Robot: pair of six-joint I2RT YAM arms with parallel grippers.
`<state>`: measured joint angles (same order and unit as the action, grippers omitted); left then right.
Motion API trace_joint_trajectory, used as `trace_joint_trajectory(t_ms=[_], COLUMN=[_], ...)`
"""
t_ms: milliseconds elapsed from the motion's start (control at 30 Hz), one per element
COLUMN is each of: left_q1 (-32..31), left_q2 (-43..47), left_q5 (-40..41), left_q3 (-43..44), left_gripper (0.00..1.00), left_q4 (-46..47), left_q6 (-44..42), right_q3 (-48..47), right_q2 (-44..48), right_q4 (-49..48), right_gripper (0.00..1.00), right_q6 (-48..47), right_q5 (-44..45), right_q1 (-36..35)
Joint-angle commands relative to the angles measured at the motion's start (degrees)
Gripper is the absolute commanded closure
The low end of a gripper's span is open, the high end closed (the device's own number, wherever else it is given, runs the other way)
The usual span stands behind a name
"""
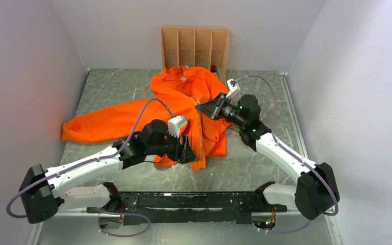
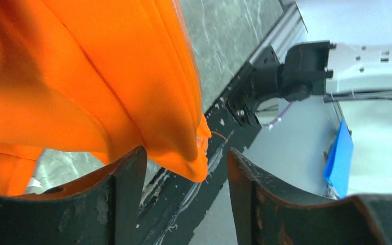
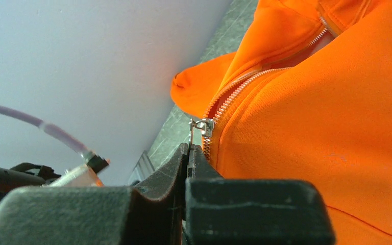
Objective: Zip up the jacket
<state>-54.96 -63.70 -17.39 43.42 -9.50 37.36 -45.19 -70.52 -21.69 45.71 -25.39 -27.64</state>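
Nearest the bases, the left claw (image 2: 186,159) gapes wide at the bottom hem of the bright orange fabric jacket (image 1: 132,116). The hem's corner dangles between its fingers, nothing pinched, and only the left wrist view shows that. Further out, the right claw (image 3: 188,151) is clamped tight on the small silver metal zipper pull (image 3: 200,126), too small to make out from above. The jacket sprawls across the grey marbled desk (image 1: 107,87), collar towards the brown cardboard slotted rack (image 1: 194,48) at the back.

Matt, finely ribbed cloth on the jacket (image 1: 178,97). Bright metal on the zipper slider (image 3: 204,126). Smooth, marbled tabletop (image 1: 112,87).
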Motion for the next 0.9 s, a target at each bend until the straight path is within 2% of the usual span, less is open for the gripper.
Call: trace_joint_trajectory(t_ms=[0,100,200,333,633,867], left_q1=[0.2,0.4,1.2,3.4,10.8,12.4], left_q2=[1.6,2.2,1.8,-0.2,-3.9,-7.6], left_q5=[11.2,13.7,13.7,13.7,2.0,-7.3], left_q3=[5.0,6.5,7.7,10.0,11.6,12.9], left_gripper=[0.35,0.3,0.21,0.18,0.14,0.15], left_q4=[-7.5,-6.5,-3.7,-2.0,7.7,14.1], left_q6=[-2.5,-2.6,-2.8,-3.7,-4.1,-2.0], right_q3=[0.6,0.6,0.4,0.4,1.5,2.8], right_q2=[3.0,4.4,5.5,7.2,10.9,12.2], right_q4=[-5.4,-4.6,-3.7,-2.4,0.2,1.1], right_gripper=[1.0,1.0,1.0,1.0,1.0,1.0], right_q6=[0.9,0.9,0.7,0.6,0.7,0.3], right_q5=[-1.4,-1.8,-2.5,-3.2,-4.2,-3.6], right_q1=[0.4,0.3,0.2,-0.1,-0.5,-0.6])
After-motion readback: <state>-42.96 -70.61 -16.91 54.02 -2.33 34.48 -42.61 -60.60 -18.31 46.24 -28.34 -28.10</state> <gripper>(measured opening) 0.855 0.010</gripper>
